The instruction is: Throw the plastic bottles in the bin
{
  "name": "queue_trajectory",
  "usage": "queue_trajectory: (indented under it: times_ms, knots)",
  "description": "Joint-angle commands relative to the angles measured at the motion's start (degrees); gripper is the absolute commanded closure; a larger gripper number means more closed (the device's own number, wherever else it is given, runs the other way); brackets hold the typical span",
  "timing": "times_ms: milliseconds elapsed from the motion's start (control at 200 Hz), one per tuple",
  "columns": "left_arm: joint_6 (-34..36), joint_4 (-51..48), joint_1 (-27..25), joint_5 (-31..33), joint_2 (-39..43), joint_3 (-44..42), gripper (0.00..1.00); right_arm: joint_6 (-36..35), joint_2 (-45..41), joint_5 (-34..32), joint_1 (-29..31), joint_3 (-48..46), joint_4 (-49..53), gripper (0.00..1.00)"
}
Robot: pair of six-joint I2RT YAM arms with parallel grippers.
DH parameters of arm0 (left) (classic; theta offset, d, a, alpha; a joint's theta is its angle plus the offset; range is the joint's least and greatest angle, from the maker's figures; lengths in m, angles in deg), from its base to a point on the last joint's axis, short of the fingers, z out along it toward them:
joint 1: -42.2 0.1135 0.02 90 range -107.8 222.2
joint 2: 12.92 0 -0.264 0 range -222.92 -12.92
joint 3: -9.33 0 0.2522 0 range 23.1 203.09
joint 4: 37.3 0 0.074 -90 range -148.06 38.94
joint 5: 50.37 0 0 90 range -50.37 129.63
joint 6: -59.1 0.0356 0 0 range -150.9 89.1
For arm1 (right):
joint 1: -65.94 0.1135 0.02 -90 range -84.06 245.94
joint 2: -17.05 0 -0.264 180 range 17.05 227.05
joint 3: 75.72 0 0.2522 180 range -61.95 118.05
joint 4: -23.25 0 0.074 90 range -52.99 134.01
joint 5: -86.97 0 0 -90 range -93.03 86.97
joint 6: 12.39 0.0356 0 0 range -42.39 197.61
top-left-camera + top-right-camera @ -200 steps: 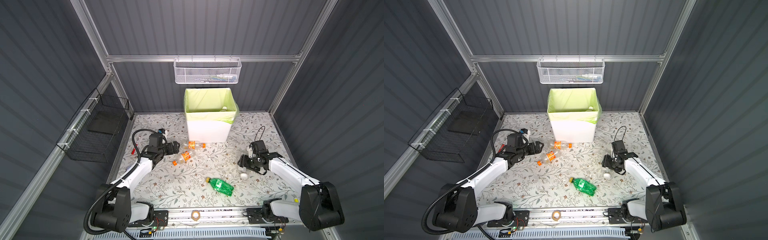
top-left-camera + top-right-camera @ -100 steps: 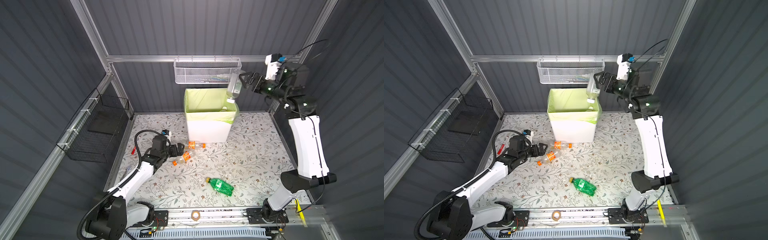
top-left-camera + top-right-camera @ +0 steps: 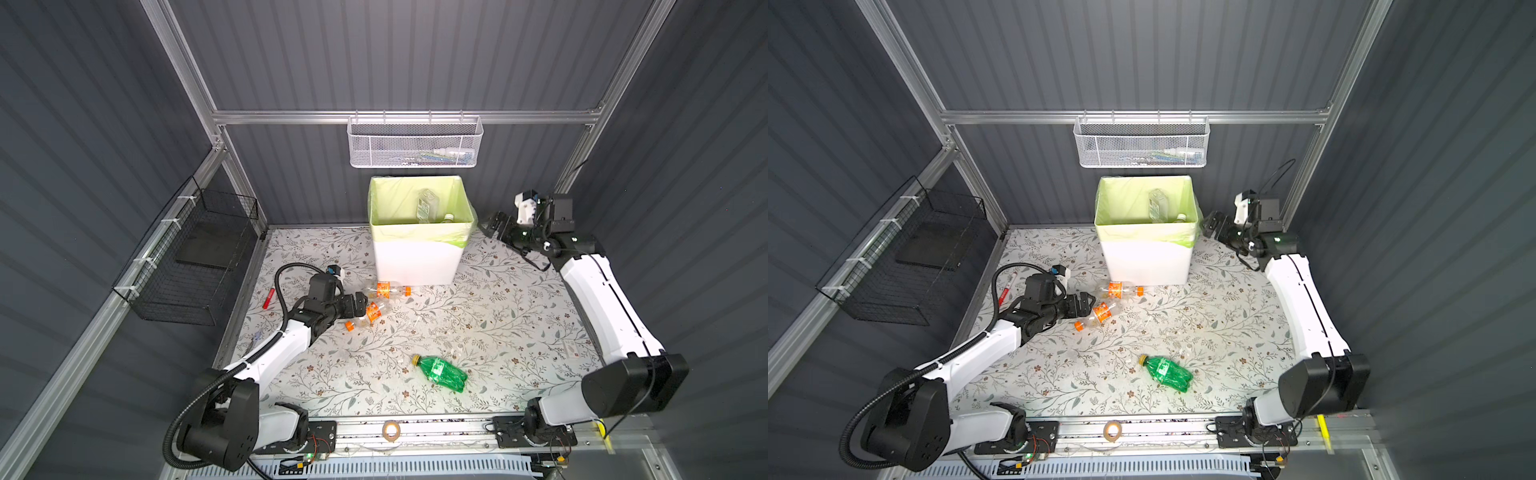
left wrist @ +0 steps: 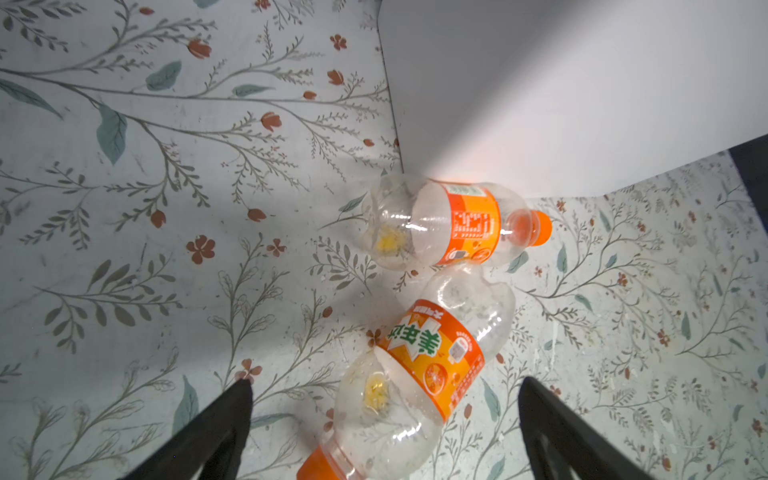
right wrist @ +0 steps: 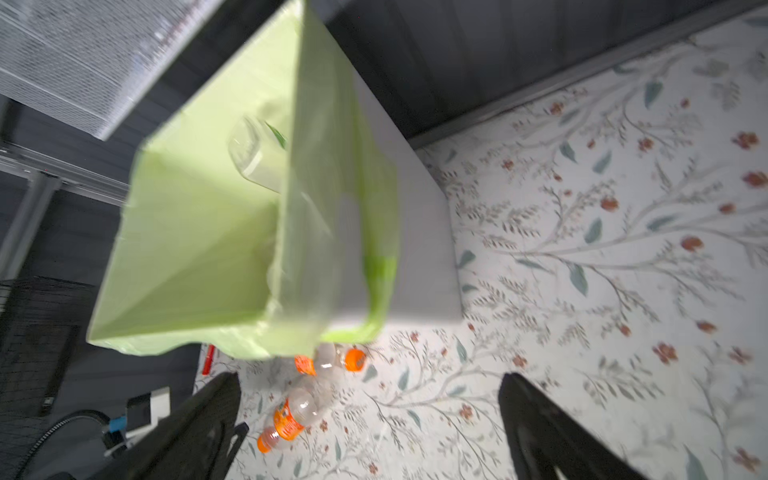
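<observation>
Table is carrying 2 orange-label bottles, both clear, and 1 green bottle. 2 clear bottles are showing inside 1 white bin. L gripper and R gripper jaws are standing apart, empty.

The floral-patterned table carries the white bin near its back edge. One orange-labelled bottle lies on its side at the bin's front foot. A second orange-labelled bottle lies just beside it, farther from the bin. A green bottle lies well in front of the bin, and a red marker pen lies well to the bin's left.
</observation>
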Motion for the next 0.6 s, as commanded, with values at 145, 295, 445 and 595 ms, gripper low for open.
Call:
queue_trajectory:
  times_ms: [145,295,445,595]
  knots:
    - [6.33,-5.24,-1.76,0.14,-5.44,4.43,0.01,-0.77,-10.08,-4.64,-1.25,-23.02,-6.97,0.01]
    - [9.95,-8.91,-2.87,-0.08,-8.54,7.80,0.02,-1.66,-10.97,-3.08,-1.37,-29.35,-9.23,0.01]
    - [10.96,-10.58,-4.45,0.69,-11.63,9.38,0.04,-2.21,-9.21,-1.61,-1.63,-31.85,-11.26,0.01]
    - [9.94,-11.37,-6.93,1.91,-15.21,10.34,0.06,-1.76,-7.68,-0.71,-1.72,-33.38,-13.99,0.01]
